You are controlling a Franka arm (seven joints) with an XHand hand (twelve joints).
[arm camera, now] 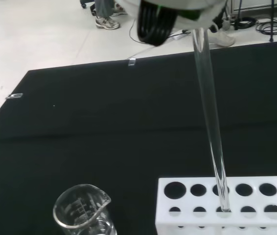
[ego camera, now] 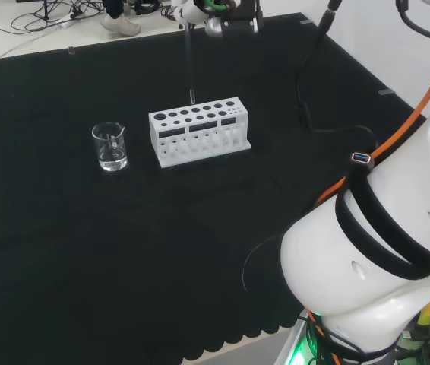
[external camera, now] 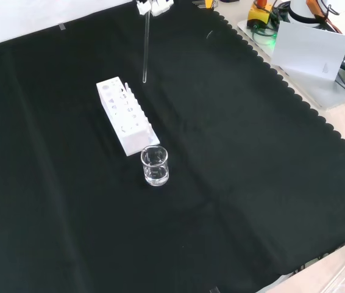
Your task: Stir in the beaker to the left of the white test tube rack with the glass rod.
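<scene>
1. Glass rod hangs upright from the hand, held at its top end, its tip above the rack.
2. Thin, stiff, slippery and likely breakable, it needs gentle handling.
3. Beaker stands at the rack's end, mid-tabletop.

glass rod over rack, beaker beside

Head camera looks down over the arm; front camera faces it; both share the white plastic test tube rack.

big white rounded arm link wrapped with black straps, an orange cable running along it.
</scene>
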